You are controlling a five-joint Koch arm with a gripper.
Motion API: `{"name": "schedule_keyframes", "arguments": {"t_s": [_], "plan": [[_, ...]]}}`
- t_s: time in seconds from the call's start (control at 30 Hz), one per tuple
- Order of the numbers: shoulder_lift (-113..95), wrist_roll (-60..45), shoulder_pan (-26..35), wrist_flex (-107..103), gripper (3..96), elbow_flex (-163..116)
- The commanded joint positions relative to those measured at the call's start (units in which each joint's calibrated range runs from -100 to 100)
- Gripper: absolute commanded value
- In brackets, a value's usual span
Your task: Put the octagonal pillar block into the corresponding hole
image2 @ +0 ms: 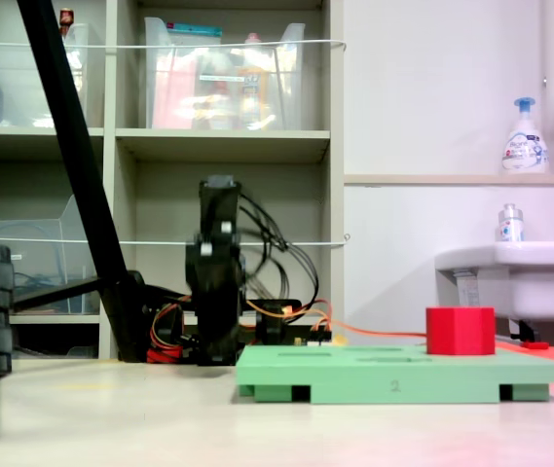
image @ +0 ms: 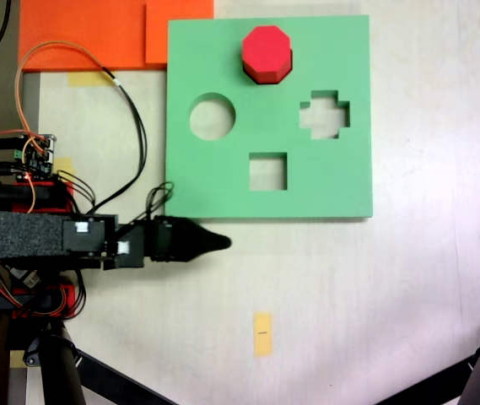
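Gripper (image: 214, 243) is lying just off the green board (image: 223, 190), near its lower-left corner in the first exterior view, with the jaws drawn together into a dark point and nothing between them. It is touching neither the board nor the block. Block (image: 266, 54) is sitting at the top edge of the board, red and flat-topped, well apart from the gripper. In the second exterior view it is standing upright with most of its height showing above the board's surface (image2: 393, 365), so it looks seated in the octagonal hole, though the hole itself is hidden under the block and how deep it sits cannot be told. Round hole (image: 213, 116), cross hole (image: 324, 114) and square hole (image: 267, 171) are all lying open. Judging from this, the placing seems done and the gripper is parked clear so as not to knock the block. Arm (image: 37, 236) is reaching level across the table from the first exterior view's left, while in the second exterior view it (image2: 216, 272) is showing as a dark upright mass behind the board, its wires trailing to the base.
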Motion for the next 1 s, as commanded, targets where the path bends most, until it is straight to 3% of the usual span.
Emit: {"name": "schedule_keyframes", "arguments": {"t_s": [0.03,0.13,0.3,0.37,1.0], "plan": [[-0.82,-0.39,0.29,15.5,52.5,-11.45],[-0.82,-0.2,1.47,14.35,52.7,-12.44],[-0.82,-0.24,1.56,-5.68,53.2,-12.44],[-0.82,-0.24,1.56,-6.26,48.1,-12.44],[-0.82,-0.15,1.56,-5.01,48.5,-12.44]]}}
